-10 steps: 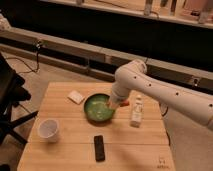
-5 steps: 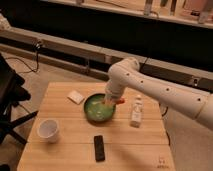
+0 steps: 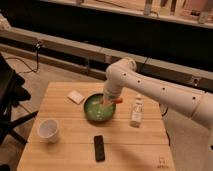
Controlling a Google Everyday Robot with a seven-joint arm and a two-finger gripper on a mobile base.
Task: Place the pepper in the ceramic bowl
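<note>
The green ceramic bowl (image 3: 99,111) sits mid-table. My gripper (image 3: 108,101) hangs from the white arm (image 3: 150,89) just above the bowl's right rim. A small red-orange pepper (image 3: 117,100) sticks out to the right at the gripper's tip, over the bowl's right edge. The gripper's tip is visible below the arm's wrist.
A wooden table (image 3: 75,150) holds a white cup (image 3: 49,130) at the front left, a black remote (image 3: 99,147) in front of the bowl, a small white bottle (image 3: 136,111) right of the bowl, and a pale flat sponge-like block (image 3: 76,96) left of it. A black chair (image 3: 10,95) stands at the left.
The arm has shifted slightly left, keeping the gripper with the pepper over the bowl's right rim.
</note>
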